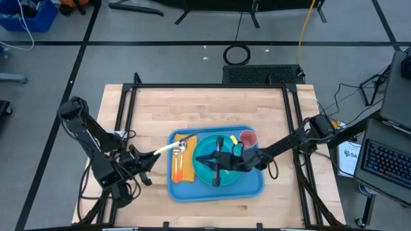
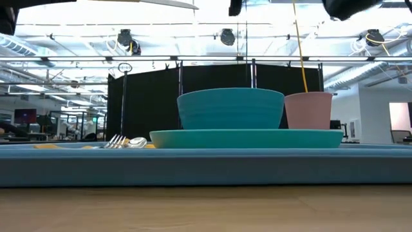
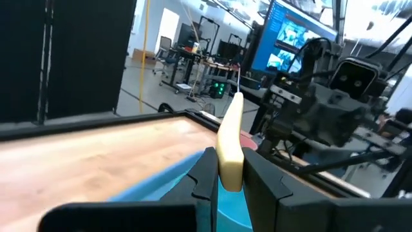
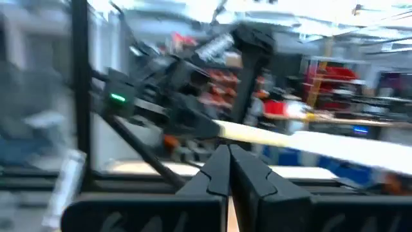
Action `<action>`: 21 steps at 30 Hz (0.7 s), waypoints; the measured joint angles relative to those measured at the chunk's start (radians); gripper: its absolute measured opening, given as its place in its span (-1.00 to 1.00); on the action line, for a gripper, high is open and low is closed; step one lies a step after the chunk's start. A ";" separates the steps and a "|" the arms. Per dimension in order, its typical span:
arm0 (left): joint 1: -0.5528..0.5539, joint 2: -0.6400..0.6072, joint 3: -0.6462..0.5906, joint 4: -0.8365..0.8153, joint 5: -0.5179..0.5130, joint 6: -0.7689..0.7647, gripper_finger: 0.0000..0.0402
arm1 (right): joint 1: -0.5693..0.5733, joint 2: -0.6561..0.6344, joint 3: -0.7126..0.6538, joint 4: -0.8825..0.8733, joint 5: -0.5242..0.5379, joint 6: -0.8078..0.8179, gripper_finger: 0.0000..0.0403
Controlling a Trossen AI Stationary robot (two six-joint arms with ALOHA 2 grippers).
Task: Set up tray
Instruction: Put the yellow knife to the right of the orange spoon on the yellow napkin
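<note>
The blue tray (image 1: 253, 187) lies on the wooden table, its front rim (image 2: 206, 167) filling the low view. On it stand a teal plate (image 2: 244, 138) with a teal bowl (image 2: 230, 108), a pink cup (image 1: 247, 137) and an orange napkin (image 1: 185, 170). My left gripper (image 1: 156, 154), by the tray's left edge, is shut on a cream-handled utensil (image 1: 172, 149). My right gripper (image 1: 204, 159) hovers over the bowl, fingers shut and touching nothing I can see. My left gripper pinches the cream handle near its free end (image 3: 230, 169) between its two fingers. The fingers come from the table's left side and lie along the handle. The handle runs on toward the tray, and the metal head (image 1: 182, 146) is over the tray's far left corner; whether it rests there I cannot tell.
Fork tines (image 2: 116, 140) and a spoon head (image 2: 136, 142) show low at the tray's left side. A black frame (image 1: 212, 86) borders the table's far, left and right sides. Bare wood (image 1: 212, 109) lies beyond the tray.
</note>
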 joint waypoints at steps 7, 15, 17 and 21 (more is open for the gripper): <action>0.009 -0.067 0.000 -0.013 0.001 0.085 -0.76 | -0.017 0.000 -0.063 0.110 -0.104 0.174 -0.99; 0.008 -0.115 0.000 -0.009 0.003 0.139 -0.76 | -0.093 0.005 -0.061 0.123 -0.245 0.407 -0.66; 0.008 -0.114 0.000 -0.009 0.005 0.146 -0.76 | -0.113 0.021 -0.060 0.139 -0.268 0.453 -0.51; 0.008 -0.118 0.000 -0.009 0.005 0.164 -0.76 | -0.149 0.042 -0.053 0.138 -0.317 0.534 -0.19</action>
